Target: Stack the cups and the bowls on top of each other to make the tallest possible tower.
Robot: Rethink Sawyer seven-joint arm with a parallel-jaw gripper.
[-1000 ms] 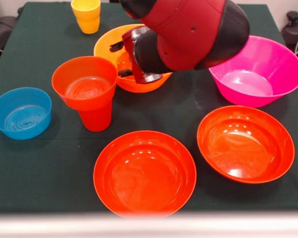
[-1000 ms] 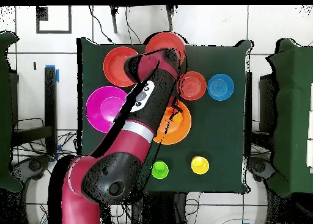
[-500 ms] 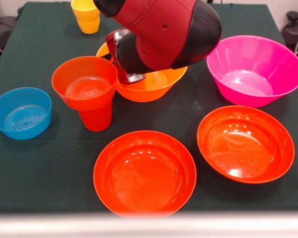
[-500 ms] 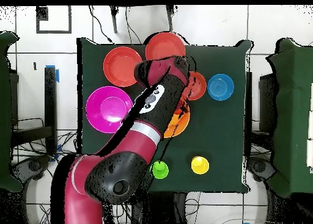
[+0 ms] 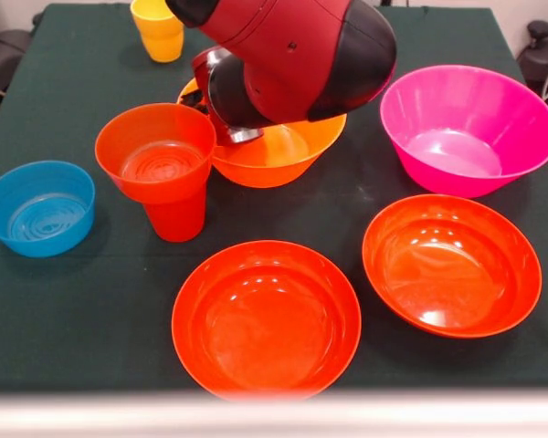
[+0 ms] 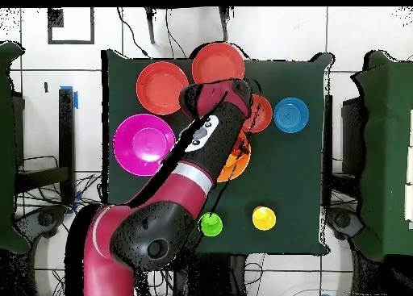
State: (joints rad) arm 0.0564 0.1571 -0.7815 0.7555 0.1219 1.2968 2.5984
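My gripper (image 5: 221, 108) hangs low at the left rim of the large orange bowl (image 5: 288, 155), mostly hidden by the arm's red and black head, and whether it holds the rim is not visible. Just left of it stands a small tower: a small red-orange bowl (image 5: 155, 151) resting on a red-orange cup (image 5: 176, 219). A small blue bowl (image 5: 38, 208) is at the far left. Two wide red-orange bowls (image 5: 267, 318) (image 5: 452, 265) lie in front, and the magenta bowl (image 5: 470, 128) is at the right. A yellow cup (image 5: 160, 27) stands at the back. The overhead view also shows a green cup (image 6: 211, 224).
In the overhead view the arm (image 6: 193, 160) lies across the table's middle and covers most of the orange bowl (image 6: 239, 157). The dark green cloth (image 5: 64, 301) reaches a pale table edge (image 5: 274, 411) at the front.
The arm's head has swung left across the orange bowl, baring its right side. The orange bowl now sits a little nearer the front. All other pieces stayed put.
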